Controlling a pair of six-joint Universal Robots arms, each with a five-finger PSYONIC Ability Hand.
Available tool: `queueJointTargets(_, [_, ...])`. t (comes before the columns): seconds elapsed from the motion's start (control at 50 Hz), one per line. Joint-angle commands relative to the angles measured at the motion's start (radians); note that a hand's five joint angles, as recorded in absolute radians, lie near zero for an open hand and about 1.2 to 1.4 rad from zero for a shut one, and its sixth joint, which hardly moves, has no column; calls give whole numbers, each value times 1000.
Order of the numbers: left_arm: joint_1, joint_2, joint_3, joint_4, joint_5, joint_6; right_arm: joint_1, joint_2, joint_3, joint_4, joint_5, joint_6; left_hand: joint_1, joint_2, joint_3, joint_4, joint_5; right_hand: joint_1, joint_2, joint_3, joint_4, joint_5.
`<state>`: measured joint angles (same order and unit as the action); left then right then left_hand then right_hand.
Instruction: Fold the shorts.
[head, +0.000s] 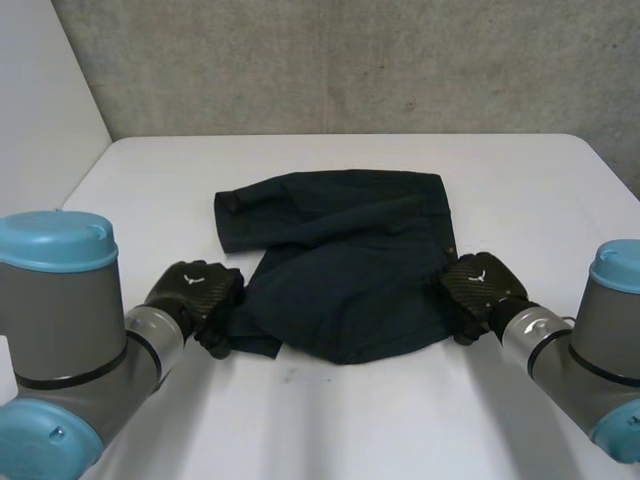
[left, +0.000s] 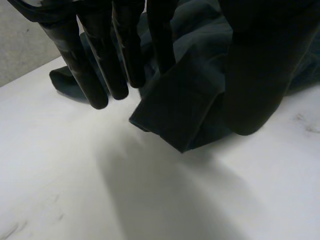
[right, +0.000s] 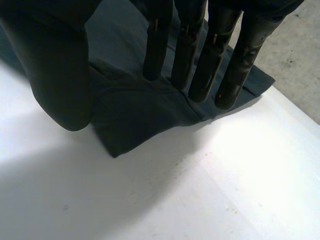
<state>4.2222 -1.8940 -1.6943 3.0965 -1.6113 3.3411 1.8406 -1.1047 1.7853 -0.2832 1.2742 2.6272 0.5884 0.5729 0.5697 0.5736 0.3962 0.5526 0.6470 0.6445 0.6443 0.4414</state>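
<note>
Dark navy shorts (head: 340, 260) lie spread and slightly rumpled in the middle of the white table, one leg folded toward the far left. My left hand (head: 195, 290) rests at the near left hem corner. In the left wrist view that hem corner (left: 175, 115) sits between the straight fingers (left: 100, 75) and the thumb (left: 255, 75), with a gap still showing. My right hand (head: 480, 285) is at the near right corner of the shorts. There the fingers (right: 200, 65) reach over the cloth (right: 130, 115), and the thumb (right: 60, 90) stands apart beside the corner.
The white table (head: 350, 420) runs bare between my arms and around the shorts. A grey concrete wall (head: 350, 60) rises behind the far table edge.
</note>
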Motion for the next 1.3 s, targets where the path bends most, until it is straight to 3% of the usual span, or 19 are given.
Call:
queueJointTargets(0.02, [-8, -27, 4, 40, -2, 1, 2, 38, -38, -10, 2, -12, 312, 327, 330, 327, 329, 258, 163, 166, 166, 194])
queueJointTargets(0.24, [-7, -65, 44, 77, -6, 9, 3, 71, -64, -4, 4, -12, 717, 732, 735, 732, 734, 249, 154, 157, 157, 185])
queueJointTargets(0.3, [-2, -71, 62, 77, -6, 9, 3, 69, -66, -4, 2, -12, 808, 823, 827, 823, 826, 474, 379, 382, 382, 410])
queueJointTargets(0.32, [1, -71, 71, 77, -6, 9, 2, 68, -69, -4, -6, -10, 808, 823, 827, 823, 826, 812, 718, 720, 720, 749])
queueJointTargets(0.42, [5, -57, 102, 70, -9, 17, 2, 46, -84, 7, -1, -3, 808, 823, 827, 823, 826, 844, 749, 752, 752, 780])
queueJointTargets(0.56, [5, 131, 153, -21, -6, 60, -1, -211, -110, 107, 8, 1, 808, 823, 827, 823, 826, 844, 749, 752, 752, 780])
queueJointTargets(0.6, [4, 231, 163, -83, -4, 127, -4, -312, -168, 241, 16, -1, 808, 823, 827, 823, 826, 844, 749, 752, 752, 780])
queueJointTargets(0.7, [1, 325, 139, -153, -4, 242, 0, -366, -256, 449, 16, -10, 808, 823, 827, 823, 826, 844, 749, 752, 752, 780])
queueJointTargets(0.8, [-2, 325, 39, -199, -9, 330, 14, -351, -281, 657, 19, -96, 808, 823, 827, 823, 826, 844, 749, 752, 752, 780])
queueJointTargets(0.86, [-7, 305, -22, -196, -10, 340, 34, -307, -264, 697, 22, -153, 808, 823, 827, 823, 826, 844, 749, 752, 752, 780])
queueJointTargets(1.0, [-4, 162, -74, -173, -16, 343, 86, -173, -230, 691, 49, -170, 808, 823, 827, 823, 826, 844, 749, 752, 752, 780])
queueJointTargets(1.1, [19, -9, 22, -70, -44, 343, 91, -66, -279, 607, 105, -164, 808, 823, 827, 823, 826, 844, 749, 752, 752, 780])
queueJointTargets(1.2, [38, -100, 131, -62, -79, 331, 92, -21, -310, 558, 122, -86, 808, 823, 827, 823, 826, 844, 749, 752, 752, 780])
queueJointTargets(1.22, [36, -114, 146, -65, -82, 328, 91, -15, -314, 561, 122, -43, 808, 823, 827, 823, 826, 650, 556, 558, 558, 587])
queueJointTargets(1.3, [25, -109, 156, -67, -82, 327, 82, -21, -311, 565, 114, 46, 808, 823, 827, 823, 826, 490, 396, 398, 398, 427])
